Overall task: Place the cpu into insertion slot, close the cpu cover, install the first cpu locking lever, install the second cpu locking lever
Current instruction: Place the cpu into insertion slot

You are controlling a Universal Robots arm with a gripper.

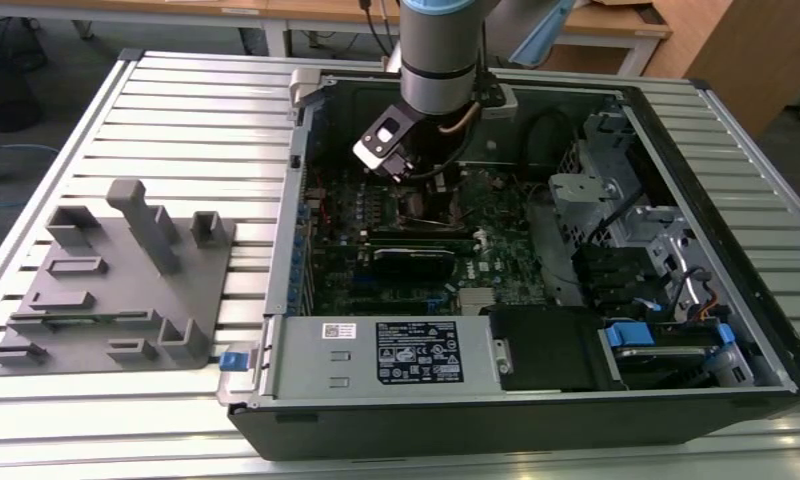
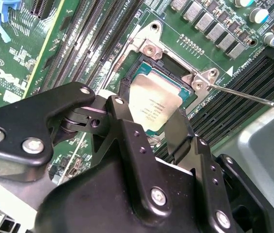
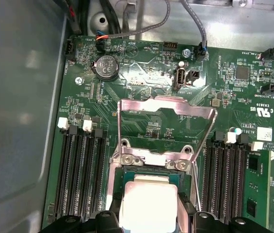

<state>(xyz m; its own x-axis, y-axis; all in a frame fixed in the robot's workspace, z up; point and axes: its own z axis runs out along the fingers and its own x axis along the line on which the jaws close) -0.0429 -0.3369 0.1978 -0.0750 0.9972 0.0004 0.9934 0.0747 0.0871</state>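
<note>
The cpu (image 2: 153, 109) seemingly sits in the insertion slot (image 2: 127, 82); cpu cover (image 3: 175, 104) raised.

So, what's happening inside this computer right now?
A robot arm reaches into the open computer case. Its gripper sits right over the cpu, which appears to lie in the insertion slot on the green board. The cpu cover stands flipped up, so the slot is not yet covered.
</note>
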